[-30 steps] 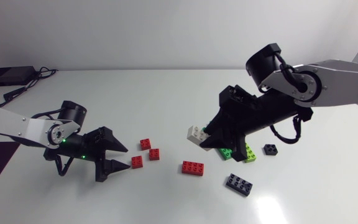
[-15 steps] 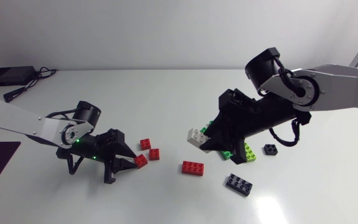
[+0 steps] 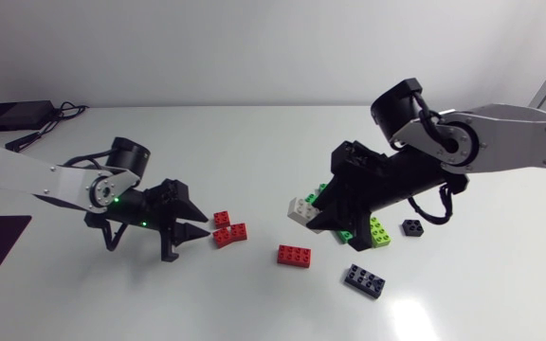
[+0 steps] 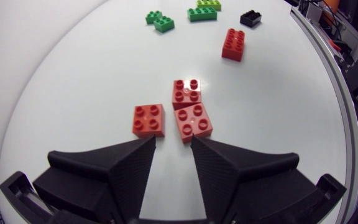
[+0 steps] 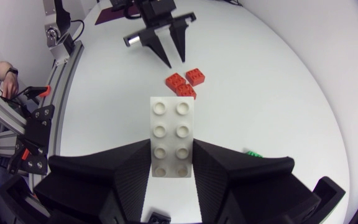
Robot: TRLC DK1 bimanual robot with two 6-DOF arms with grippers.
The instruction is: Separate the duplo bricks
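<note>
The left gripper (image 4: 173,144) stands open at a moderate gap with nothing between its fingers. Straight ahead of its tips, on the table (image 4: 73,74), lie three small square red bricks. One red brick (image 4: 148,119) sits just off the left fingertip, and a second red brick (image 4: 193,122) sits just off the right fingertip. The third red brick (image 4: 187,93) is directly beyond the second and touches it edge to edge. Whether those two are pressed together cannot be told. The left arm is plainly the nearer one to this cluster.

The right gripper (image 5: 171,144) is clamped on the white brick (image 5: 173,124), held off the table. The brick is an oblong two-by-four, its long axis running out along the fingers, studs facing the wrist.

All are hard, glossy moulded plastic with round studs, and likely slippery under a sideways pinch.
</note>
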